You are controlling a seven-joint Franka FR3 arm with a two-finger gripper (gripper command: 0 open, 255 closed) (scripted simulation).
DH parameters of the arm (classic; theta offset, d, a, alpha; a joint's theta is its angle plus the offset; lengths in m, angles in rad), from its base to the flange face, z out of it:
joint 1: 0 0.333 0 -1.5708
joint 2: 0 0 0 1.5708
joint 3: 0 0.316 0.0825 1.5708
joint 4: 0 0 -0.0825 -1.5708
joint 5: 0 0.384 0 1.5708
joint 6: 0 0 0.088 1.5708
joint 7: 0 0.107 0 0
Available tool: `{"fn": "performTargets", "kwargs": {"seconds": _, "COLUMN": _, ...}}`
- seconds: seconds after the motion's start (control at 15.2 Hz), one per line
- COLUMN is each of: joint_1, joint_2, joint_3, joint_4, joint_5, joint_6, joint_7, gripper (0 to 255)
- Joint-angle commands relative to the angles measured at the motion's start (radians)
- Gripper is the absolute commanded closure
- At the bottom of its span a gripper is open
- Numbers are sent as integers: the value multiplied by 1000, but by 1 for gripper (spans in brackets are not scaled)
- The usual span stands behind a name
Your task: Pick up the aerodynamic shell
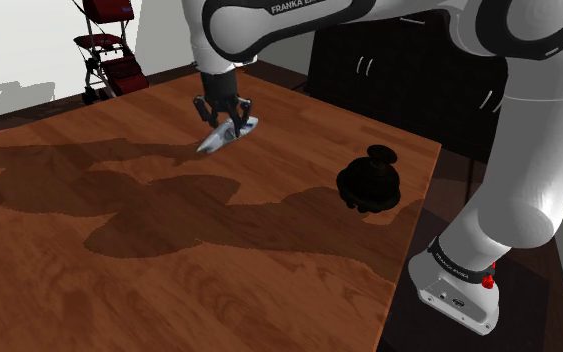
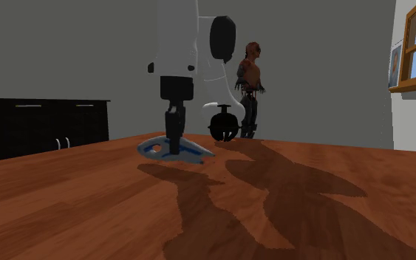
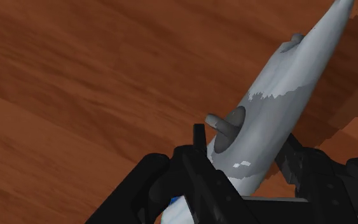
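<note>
Black fingers (image 3: pixel 193 168) of the Franka arm's gripper (image 1: pixel 227 122) clamp both flanks of the silver-grey aerodynamic shell (image 1: pixel 212 141), which lies tilted low at the far part of a wooden table (image 1: pixel 119 250); whether it touches the wood cannot be told. In the shoulder view, a red stroller (image 1: pixel 109 50) stands on the floor at the shell's ten o'clock. A round black object (image 1: pixel 370 181) with a knob sits on the table at its four o'clock, well apart, and black cabinets (image 1: pixel 389 70) stand at two o'clock.
</note>
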Motion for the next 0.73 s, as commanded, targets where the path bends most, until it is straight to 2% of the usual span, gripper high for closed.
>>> {"fn": "performTargets", "kwargs": {"seconds": 0.0, "joint_1": 2, "joint_2": -3, "joint_3": 2, "joint_4": 24, "joint_5": 3, "joint_6": -27, "joint_7": -4, "gripper": 255}}
{"fn": "performTargets", "kwargs": {"seconds": 0.66, "joint_1": 12, "joint_2": -13, "joint_3": 8, "joint_4": 147, "joint_5": 12, "joint_6": -156, "joint_7": -18, "gripper": 255}}
